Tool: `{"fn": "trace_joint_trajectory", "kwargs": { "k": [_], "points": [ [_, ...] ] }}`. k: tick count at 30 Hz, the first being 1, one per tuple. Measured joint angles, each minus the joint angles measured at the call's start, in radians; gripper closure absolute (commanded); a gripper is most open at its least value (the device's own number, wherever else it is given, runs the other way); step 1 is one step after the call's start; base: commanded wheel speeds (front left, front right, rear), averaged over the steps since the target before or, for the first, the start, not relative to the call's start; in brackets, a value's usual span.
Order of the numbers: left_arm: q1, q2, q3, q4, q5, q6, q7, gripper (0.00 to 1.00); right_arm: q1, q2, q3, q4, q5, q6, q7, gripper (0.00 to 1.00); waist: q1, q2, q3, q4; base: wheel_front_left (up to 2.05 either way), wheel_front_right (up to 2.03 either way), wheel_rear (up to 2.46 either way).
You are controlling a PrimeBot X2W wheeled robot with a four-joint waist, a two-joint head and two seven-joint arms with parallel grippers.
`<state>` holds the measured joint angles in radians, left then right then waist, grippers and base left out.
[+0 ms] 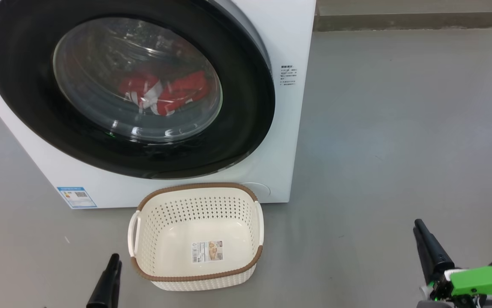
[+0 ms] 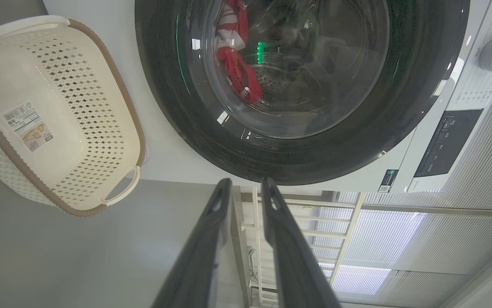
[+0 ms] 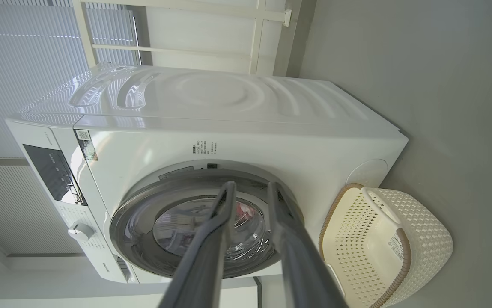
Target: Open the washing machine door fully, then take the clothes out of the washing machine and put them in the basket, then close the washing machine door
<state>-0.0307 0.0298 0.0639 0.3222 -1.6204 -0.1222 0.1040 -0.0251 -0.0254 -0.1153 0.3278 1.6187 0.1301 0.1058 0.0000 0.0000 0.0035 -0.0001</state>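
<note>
**Colleague:** What is the head camera giving you?

**Operator:** I am seeing the left gripper point(image 1: 116, 259) pointing up at the lower left and the right gripper point(image 1: 418, 224) at the lower right, both low and well back from the washing machine point(image 1: 288, 42). The basket point(image 1: 194, 187) is standing between them, just in front of the machine. The washing machine door point(image 1: 23, 85) is sitting slightly ajar, with the clothes point(image 1: 173, 92) showing red behind its glass. Bare floor point(image 1: 400, 128) is stretching away on the right.

**Colleague:** And the left wrist?

**Operator:** The fingers are reaching toward the door's black rim, narrowly parted and gripping nothing. The basket is lying off to one side.

**Colleague:** The right wrist?

**Operator:** Here too the fingers are standing slightly apart and empty, aiming at the door. The basket is sitting beside the machine, with open floor around it.
</note>
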Motion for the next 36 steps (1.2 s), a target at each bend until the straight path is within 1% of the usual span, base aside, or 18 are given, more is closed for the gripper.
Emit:
{"fn": "trace_joint_trajectory", "kwargs": {
  "k": [6,13,26,28,36],
  "points": [
    [0.007,-0.003,-0.004,-0.002,0.005,0.000,-0.010,0.00,0.006,-0.001,0.002,-0.002,-0.002,0.000,-0.010,0.00,0.0004,0.0000,-0.002,0.001,0.00,0.00,0.00],
    [0.007,-0.003,-0.010,-0.019,0.070,0.000,-0.036,0.00,0.006,-0.005,0.016,-0.006,-0.049,0.000,-0.036,0.00,0.0002,0.0000,0.001,0.003,0.00,0.00,0.00],
    [0.011,-0.003,-0.024,-0.045,0.277,0.000,-0.071,0.00,0.006,-0.015,0.034,-0.013,-0.209,0.000,-0.072,0.00,0.0002,0.0000,0.005,0.005,0.00,0.00,0.00],
    [0.011,-0.003,-0.026,-0.047,0.294,0.003,-0.071,0.00,0.006,-0.016,0.035,-0.013,-0.221,0.000,-0.075,0.00,0.0002,0.0000,0.006,0.005,0.00,0.00,0.00],
    [0.011,-0.002,-0.042,-0.065,0.422,0.019,-0.098,0.00,0.006,-0.031,0.052,-0.022,-0.340,0.000,-0.098,0.00,0.0001,0.0000,0.009,0.007,0.00,0.00,0.00]
  ]
}}
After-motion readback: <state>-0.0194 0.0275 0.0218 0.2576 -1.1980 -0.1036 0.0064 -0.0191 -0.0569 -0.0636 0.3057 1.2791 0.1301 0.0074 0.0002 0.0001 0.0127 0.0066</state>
